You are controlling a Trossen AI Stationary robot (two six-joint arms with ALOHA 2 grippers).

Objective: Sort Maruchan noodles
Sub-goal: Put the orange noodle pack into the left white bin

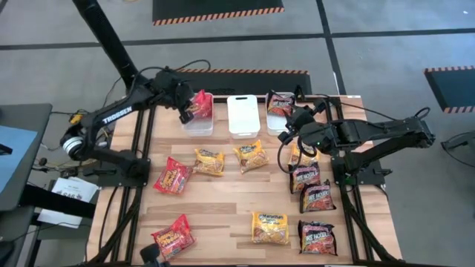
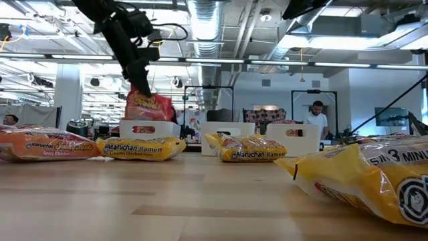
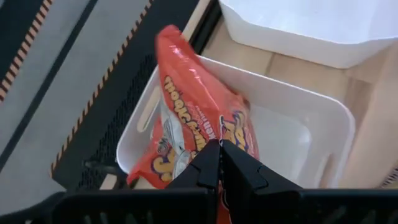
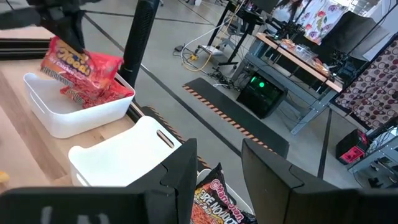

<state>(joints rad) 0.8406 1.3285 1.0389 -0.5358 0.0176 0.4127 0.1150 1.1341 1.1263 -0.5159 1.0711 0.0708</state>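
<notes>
1. The surface (image 1: 223, 200) is a light wooden top with dark frame rails along its left and right sides.
2. Three white trays stand in a row at the far edge: the left tray (image 1: 198, 122), the middle tray (image 1: 243, 115) and the right tray (image 1: 276, 122).
3. The left claw (image 1: 187, 113) is clamped together on a red noodle packet (image 1: 201, 104) and holds it over the left tray, with the lower end of the packet inside it.
4. The right claw (image 1: 297, 122) is near the right tray with its fingers apart and nothing between them. A dark packet (image 1: 280, 102) lies in this tray.
5. The other noodle packets (image 1: 252, 156) lie spread on the surface: two red ones on the left, yellow ones in the middle and the front, dark ones in a column on the right.
6. The middle of the surface, between the packets, is bare wood, so here is open room.
7. Around the surface is a grey floor (image 1: 223, 30) with black mats that have striped edges.
8. In the low view, the room behind is a large hall with ceiling pipes, and a person (image 2: 319, 119) stands far behind.
</notes>
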